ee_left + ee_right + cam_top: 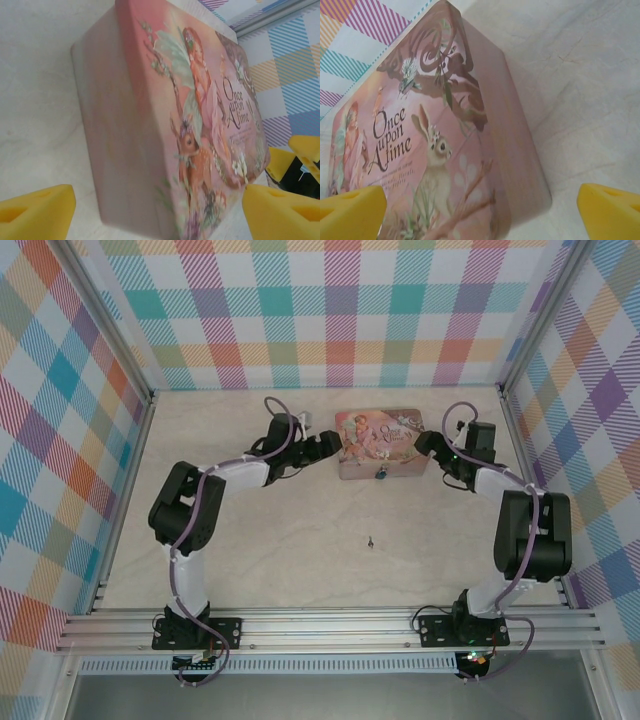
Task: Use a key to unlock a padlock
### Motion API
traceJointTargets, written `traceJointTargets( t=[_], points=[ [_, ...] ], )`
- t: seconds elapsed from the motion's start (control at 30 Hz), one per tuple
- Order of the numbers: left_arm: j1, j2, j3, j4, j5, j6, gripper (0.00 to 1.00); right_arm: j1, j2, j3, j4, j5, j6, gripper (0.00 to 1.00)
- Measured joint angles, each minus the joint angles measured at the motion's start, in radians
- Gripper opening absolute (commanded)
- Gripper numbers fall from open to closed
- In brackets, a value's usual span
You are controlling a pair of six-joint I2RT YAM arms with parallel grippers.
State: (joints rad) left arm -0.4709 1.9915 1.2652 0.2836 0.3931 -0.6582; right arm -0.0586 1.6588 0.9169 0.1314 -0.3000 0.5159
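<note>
We see two arms of the same build. The left arm [195, 515] and the right arm [530, 535] each have chunky black joint housings joined by smooth white links. A greyish-purple cable [178, 580] runs in loops along each arm. Each arm rises from a black base plate [196, 628]. The fingertips [37, 212] are bright yellow blocks with moulded hollows. A tiny green light [453, 454], perhaps an indicator, glows on the right arm.

Pastel plaid walls [330, 310] enclose pale marbled table [290, 550]; even light.
</note>
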Motion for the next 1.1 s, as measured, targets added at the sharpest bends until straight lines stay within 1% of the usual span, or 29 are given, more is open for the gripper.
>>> traceJointTargets(
  t=[0.17, 0.3, 0.47, 0.63, 0.87, 1.1],
  points=[
    [-0.005, 0.096, 0.127, -0.033, 0.021, -0.003, 0.84, 0.021, 0.08, 0.047, 0.04, -0.01, 0.0, 0.92],
    [-0.016, 0.148, 0.199, -0.074, 0.034, -0.003, 0.84, 0.035, 0.123, 0.075, 0.055, -0.038, -0.004, 0.88],
    [-0.032, 0.167, 0.224, -0.105, 0.043, 0.0, 0.82, 0.05, 0.134, 0.089, 0.061, -0.075, -0.026, 0.85],
    [-0.03, 0.167, 0.224, -0.109, 0.042, 0.001, 0.77, 0.051, 0.134, 0.089, 0.059, -0.097, -0.055, 0.85],
    [-0.024, 0.146, 0.172, -0.093, 0.025, 0.012, 0.76, 0.065, 0.114, 0.062, 0.058, -0.122, -0.083, 0.85],
    [-0.022, 0.002, -0.012, -0.092, -0.029, 0.023, 0.76, 0.132, 0.037, -0.024, 0.056, -0.132, -0.087, 0.86]
  ],
)
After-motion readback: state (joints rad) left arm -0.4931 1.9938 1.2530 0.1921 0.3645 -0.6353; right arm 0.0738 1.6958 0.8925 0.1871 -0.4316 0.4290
